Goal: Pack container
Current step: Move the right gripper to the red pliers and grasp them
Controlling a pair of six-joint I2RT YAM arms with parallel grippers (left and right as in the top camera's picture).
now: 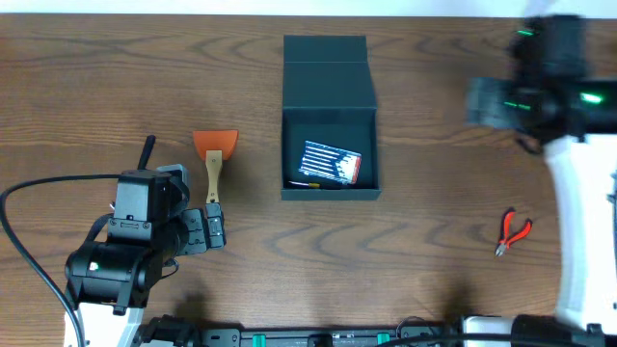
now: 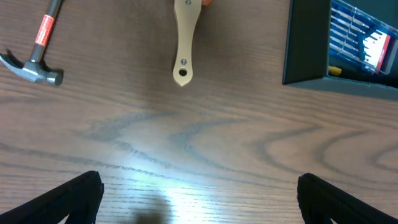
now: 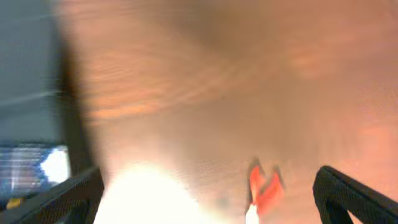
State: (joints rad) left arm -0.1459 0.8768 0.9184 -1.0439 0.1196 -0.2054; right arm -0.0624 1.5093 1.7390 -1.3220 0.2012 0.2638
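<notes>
The dark teal-black container [image 1: 330, 67] stands open at the table's middle back, its flap lid folded away; a packet of screwdrivers [image 1: 332, 162] lies inside. It also shows in the left wrist view [image 2: 306, 46] and blurred in the right wrist view [image 3: 31, 81]. My left gripper [image 1: 214, 230] is open and empty, just below the wooden handle of an orange-bladed scraper [image 1: 214, 154], seen in the left wrist view [image 2: 185, 37]. My right gripper [image 3: 208, 202] is open and empty; in the overhead view the right arm [image 1: 540, 82] is blurred at the far right.
A hammer [image 2: 38, 50] lies left of the scraper; overhead only its dark handle end [image 1: 147, 151] shows behind the left arm. Red-handled pliers [image 1: 512, 231] lie at the right front, also in the right wrist view [image 3: 264, 193].
</notes>
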